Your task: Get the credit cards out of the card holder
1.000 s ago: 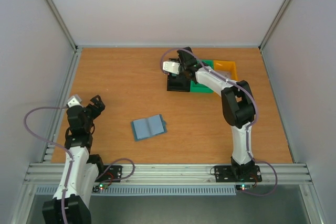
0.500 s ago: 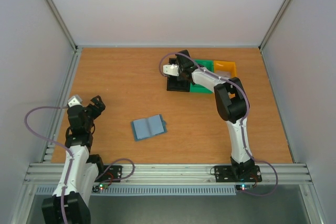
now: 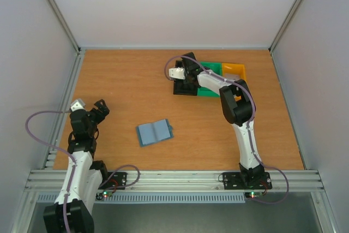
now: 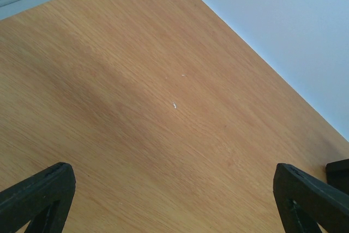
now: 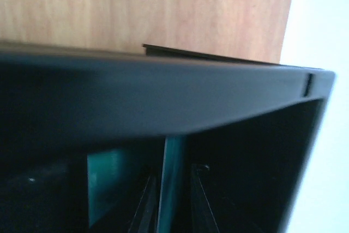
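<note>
Step in hand: the right gripper (image 3: 183, 73) is reaching down into the black bin (image 3: 185, 89) near the middle of the far edge of the bench (image 3: 120, 80). I judge this to be the drop-off of a card, not a pick.
Right hand: in its own camera the two fingers stand close together inside the bin with a thin teal strip (image 5: 172, 178) between them. I cannot tell whether that is a card held edge-on or something behind them, nor whether the hand is clenched or let go.
Left hand: the left gripper (image 3: 97, 111) hangs near the left edge with its fingers spread wide, grasping nothing.
Card holder: the card holder (image 3: 155, 132) lies opened flat like a book, left of centre toward the near edge, well apart from both hands.
Credit cards: none can be made out, in the holder or elsewhere.
Black bin: dark inside; contents hidden.
Green bin: the green bin (image 3: 211, 66) touches the black one on its right, partly under the arm; nothing visible in it.
Yellow bin: the yellow bin (image 3: 241, 75) is rightmost and holds something pale grey, too small to name.
Next move: probably lifting clear of the bin, returning to the holder and checking its pockets; the soft holder may slide unless the left hand pins it.
</note>
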You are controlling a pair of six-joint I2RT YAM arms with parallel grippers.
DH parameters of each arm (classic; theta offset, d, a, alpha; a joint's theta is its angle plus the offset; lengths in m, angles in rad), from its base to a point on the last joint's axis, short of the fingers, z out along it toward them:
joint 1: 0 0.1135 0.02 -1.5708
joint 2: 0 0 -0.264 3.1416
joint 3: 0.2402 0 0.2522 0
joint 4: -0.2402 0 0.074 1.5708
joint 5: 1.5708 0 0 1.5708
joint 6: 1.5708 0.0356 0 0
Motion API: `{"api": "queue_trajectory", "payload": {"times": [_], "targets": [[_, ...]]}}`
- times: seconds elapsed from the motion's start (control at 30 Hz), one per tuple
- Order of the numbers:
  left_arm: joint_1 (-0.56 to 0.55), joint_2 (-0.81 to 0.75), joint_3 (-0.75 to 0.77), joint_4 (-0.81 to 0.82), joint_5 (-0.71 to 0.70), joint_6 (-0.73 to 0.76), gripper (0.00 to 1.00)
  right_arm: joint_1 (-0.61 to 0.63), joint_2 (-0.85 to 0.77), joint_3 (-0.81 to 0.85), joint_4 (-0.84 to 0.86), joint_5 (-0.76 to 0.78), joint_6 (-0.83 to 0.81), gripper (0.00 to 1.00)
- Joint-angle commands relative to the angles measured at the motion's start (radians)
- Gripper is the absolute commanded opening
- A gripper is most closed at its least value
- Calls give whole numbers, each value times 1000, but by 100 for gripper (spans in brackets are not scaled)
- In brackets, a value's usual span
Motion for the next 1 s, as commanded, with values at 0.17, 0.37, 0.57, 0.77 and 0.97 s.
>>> {"api": "queue_trajectory", "payload": {"times": [0.17,0.37,0.57,0.77,0.97], "targets": [[4,-2,-12,58,-17,-4,99,-6,-32,33,-100,-18,21,28],[4,-5,-12,56,-21,-8,99,-6,-42,126,-227,-42,108,67],[4,9,-12,44,-33,-9,99,-6,-118,121,-210,-42,149,98],[4,3,-13,65,19,-22,99,-9,-315,19,-130,-63,359,98],[5,-59,20,43,31,61,99,-141,-639,-243,-41,-224,856,98]]}}
